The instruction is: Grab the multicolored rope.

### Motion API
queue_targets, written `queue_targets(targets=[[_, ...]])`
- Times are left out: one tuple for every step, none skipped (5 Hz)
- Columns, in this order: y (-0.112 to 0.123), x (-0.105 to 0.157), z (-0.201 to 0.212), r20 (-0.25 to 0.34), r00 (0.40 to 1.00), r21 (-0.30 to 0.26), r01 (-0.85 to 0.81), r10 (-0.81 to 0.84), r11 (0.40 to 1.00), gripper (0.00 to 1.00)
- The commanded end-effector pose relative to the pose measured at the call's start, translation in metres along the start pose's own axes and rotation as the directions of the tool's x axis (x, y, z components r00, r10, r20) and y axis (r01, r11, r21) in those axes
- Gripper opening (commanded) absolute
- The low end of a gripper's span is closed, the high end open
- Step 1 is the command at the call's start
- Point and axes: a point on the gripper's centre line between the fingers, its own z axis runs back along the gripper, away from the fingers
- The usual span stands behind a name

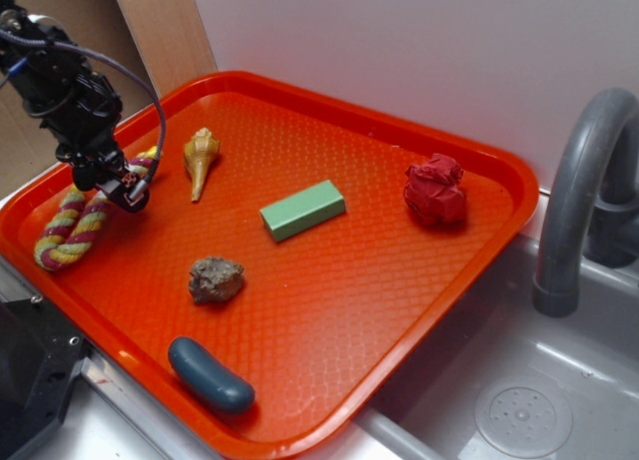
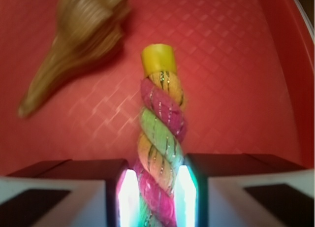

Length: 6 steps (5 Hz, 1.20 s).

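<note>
Nearest the exterior camera, a blue-grey capsule [image 1: 210, 376] lies at the front edge of the red tray [image 1: 329, 310], with a grey-brown rock [image 1: 216, 279] just behind it and a green block [image 1: 303, 210] further in, near the tray's middle. A crumpled red lump [image 1: 435, 191] sits well apart at the far right. Off the tray to the right are a grey faucet [image 1: 579, 201] and a sink [image 1: 519, 400].

At the tray's left edge lies the rope [image 1: 72, 226] (twisted yellow, pink and pale green), and the gripper [image 1: 125, 186] is down on its upper part. The shell [image 1: 201, 158] lies just beside that end, to the right, apart from the rope; nothing lies between it and the fingers.

In the wrist view, the fingers [image 2: 129, 200] stand on either side of the rope [image 2: 160, 143], pressed against it with no gap showing, so they grip it. The rope's yellow end extends beyond them, and the blurred shell [image 2: 78, 45] lies up to the left.
</note>
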Motion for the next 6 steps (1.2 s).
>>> queue_targets(targets=[[-0.008, 0.020, 0.029, 0.037, 0.990, 0.067, 0.134, -0.137, 0.989, 0.00], [-0.035, 0.042, 0.081, -0.044, 0.993, 0.099, 0.112, -0.108, 0.989, 0.00], [-0.069, 0.060, 0.138, -0.032, 0.995, 0.008, 0.091, -0.090, 0.996, 0.00], [-0.070, 0.073, 0.189, -0.021, 0.998, -0.037, 0.060, -0.060, 0.998, 0.00], [-0.053, 0.079, 0.237, 0.017, 1.000, -0.059, 0.015, -0.014, 0.998, 0.00], [-0.039, 0.084, 0.274, 0.064, 0.998, -0.073, -0.011, 0.016, 0.997, 0.00]])
